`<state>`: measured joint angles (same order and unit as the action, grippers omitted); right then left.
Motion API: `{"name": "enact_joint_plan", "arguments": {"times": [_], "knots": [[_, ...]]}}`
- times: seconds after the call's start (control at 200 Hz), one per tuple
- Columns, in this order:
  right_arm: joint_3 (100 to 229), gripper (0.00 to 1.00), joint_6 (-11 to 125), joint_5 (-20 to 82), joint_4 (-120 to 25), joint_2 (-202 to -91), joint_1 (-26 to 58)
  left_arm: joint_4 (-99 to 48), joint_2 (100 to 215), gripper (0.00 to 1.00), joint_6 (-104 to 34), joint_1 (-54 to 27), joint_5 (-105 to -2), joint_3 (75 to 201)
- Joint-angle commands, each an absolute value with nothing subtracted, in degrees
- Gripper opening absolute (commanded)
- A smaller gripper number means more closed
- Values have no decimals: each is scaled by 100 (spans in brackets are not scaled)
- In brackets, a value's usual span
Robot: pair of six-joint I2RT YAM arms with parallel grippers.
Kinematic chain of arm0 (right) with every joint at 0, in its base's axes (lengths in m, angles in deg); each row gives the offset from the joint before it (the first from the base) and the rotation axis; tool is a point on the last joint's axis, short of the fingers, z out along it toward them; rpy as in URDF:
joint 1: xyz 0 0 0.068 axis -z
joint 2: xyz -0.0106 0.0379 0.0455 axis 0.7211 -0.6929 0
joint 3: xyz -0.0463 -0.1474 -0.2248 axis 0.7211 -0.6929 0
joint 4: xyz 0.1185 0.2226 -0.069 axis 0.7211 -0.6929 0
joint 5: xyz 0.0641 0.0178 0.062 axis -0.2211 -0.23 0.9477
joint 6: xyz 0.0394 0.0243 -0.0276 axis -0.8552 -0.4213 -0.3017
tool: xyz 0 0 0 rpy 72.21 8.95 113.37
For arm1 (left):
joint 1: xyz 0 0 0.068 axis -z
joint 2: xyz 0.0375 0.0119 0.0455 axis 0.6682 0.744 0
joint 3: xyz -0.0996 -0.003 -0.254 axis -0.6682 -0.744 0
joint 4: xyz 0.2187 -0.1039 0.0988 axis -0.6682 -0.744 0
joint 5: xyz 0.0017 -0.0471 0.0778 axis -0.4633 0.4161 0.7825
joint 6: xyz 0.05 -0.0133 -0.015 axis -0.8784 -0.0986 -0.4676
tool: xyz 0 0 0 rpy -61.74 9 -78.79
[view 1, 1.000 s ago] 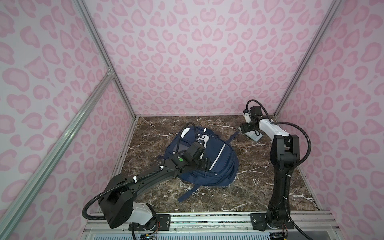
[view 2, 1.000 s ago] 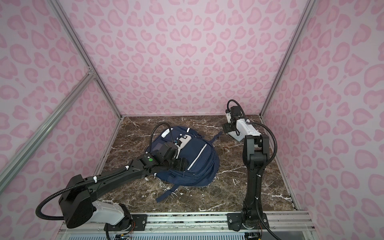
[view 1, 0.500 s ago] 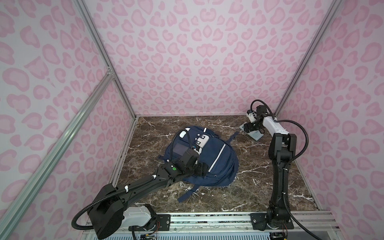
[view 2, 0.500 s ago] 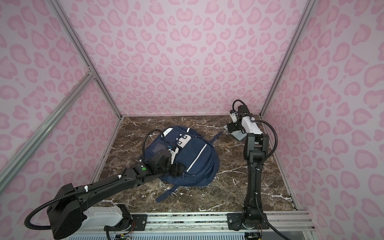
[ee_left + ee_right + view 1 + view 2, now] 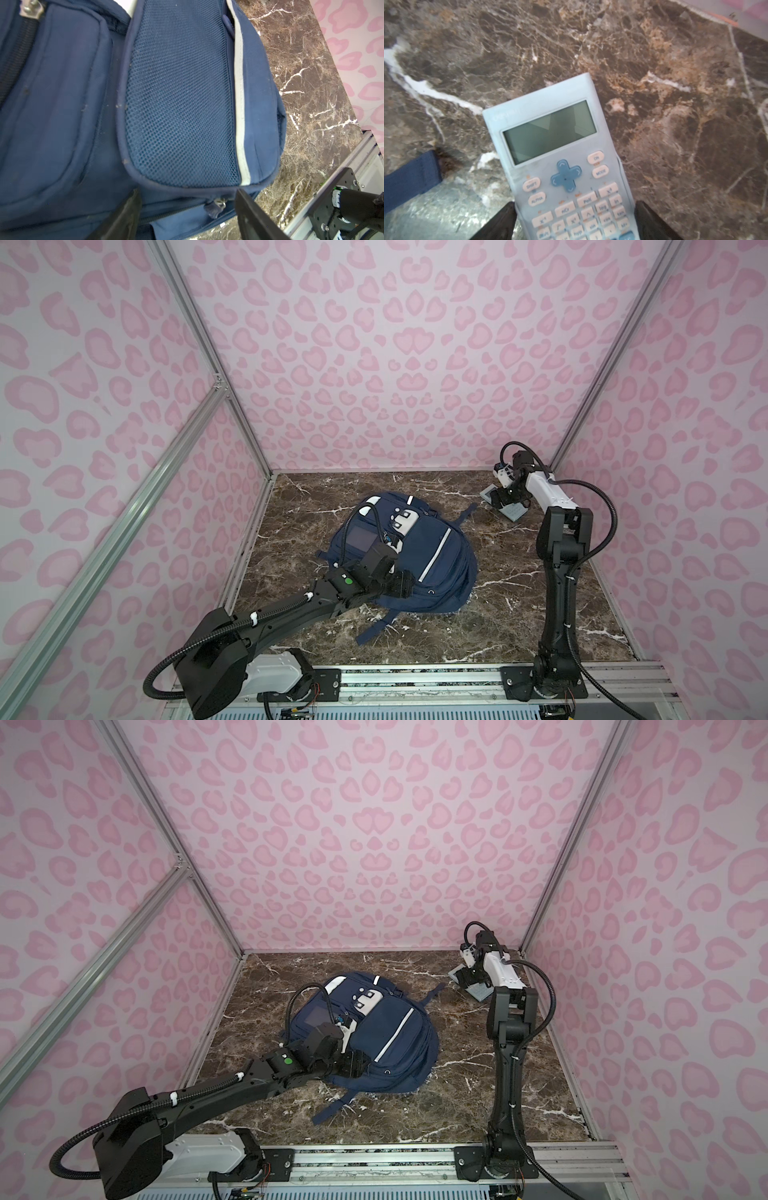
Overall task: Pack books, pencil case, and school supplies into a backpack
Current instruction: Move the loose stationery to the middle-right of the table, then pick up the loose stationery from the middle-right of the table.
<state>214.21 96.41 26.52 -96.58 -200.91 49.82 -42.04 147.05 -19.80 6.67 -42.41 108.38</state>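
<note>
At the middle of the table [image 5: 478, 614] lies the backpack [image 5: 436, 556], front up. Over its near-left edge hangs the left gripper [image 5: 187, 193], jaws wide, a zipper pull [image 5: 213, 208] between them. Far right, the calculator [image 5: 550, 128] lies flat; the right gripper [image 5: 575, 205] straddles its keypad, jaws wide, just beside its edges.

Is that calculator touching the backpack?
Apart. In both top views bare tabletop shows between the calculator and the backpack, even its nearest strap.
</note>
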Motion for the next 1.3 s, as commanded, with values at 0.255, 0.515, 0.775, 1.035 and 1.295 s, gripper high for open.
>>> {"name": "enact_joint_plan", "arguments": {"times": [0.255, 0.515, 0.775, 1.035, 1.295], "knots": [[20803, 75, 8728, 2394, -11082, -20093, 4737, -4340, 14589, 74, -1968, 668, -4327, 10889], [19059, 74, 8012, 2680, -10549, -18563, 4637, -4523, 14154, 73, -1931, 694, -4301, 10801], [18736, 99, 7786, 2288, -10062, -18047, 4610, -4676, 13709, 73, -1891, 739, -4260, 10810], [17953, 99, 7856, 2362, -9702, -17927, 4248, -4842, 13482, 74, -1887, 801, -4203, 10871], [17630, 99, 7591, 1617, -10111, -17980, 4184, -4897, 13404, 74, -1941, 817, -4236, 11021]]}}
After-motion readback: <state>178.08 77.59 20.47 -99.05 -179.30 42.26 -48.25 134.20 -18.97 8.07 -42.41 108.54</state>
